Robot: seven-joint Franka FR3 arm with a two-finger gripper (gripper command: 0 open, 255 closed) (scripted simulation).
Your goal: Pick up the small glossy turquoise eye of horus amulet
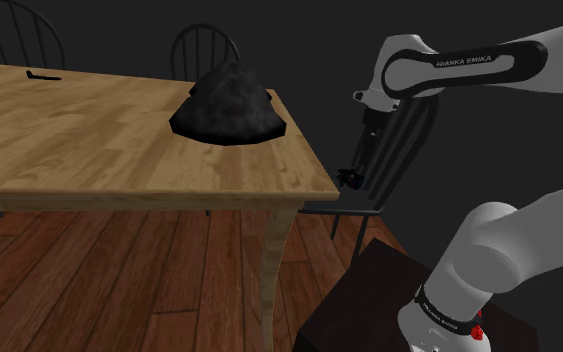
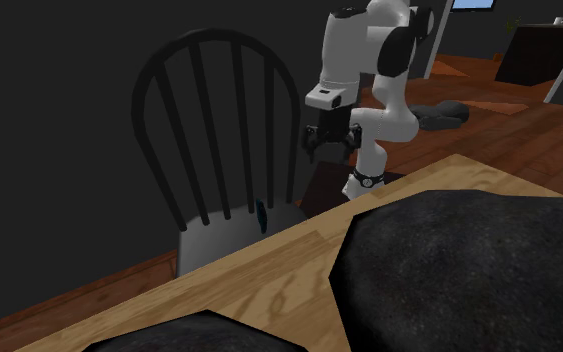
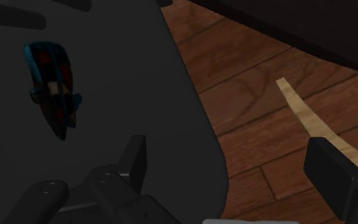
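Note:
The amulet [image 3: 53, 89] is a small turquoise piece with dark red patches, lying on the grey seat [image 3: 107, 95] of a spindle-back chair. In the second exterior view the amulet [image 2: 262, 215] is a teal sliver on that seat [image 2: 219, 240], close to the table edge. My gripper [image 3: 234, 162] is open and hangs above the seat's edge, half over the floor. The amulet lies beyond one finger [image 3: 135, 156], outside the gap between the fingers. In the shoulder view the gripper [image 1: 351, 178] hangs off the table's corner, in front of the chair [image 1: 394, 150].
The wooden table [image 1: 119, 140] carries a large black lump [image 1: 229, 105] and a small dark object [image 1: 41, 75]. Two more chairs [image 1: 204, 45] stand behind it. The table leg [image 1: 274, 270] and my stand [image 1: 369, 300] flank the plank floor below.

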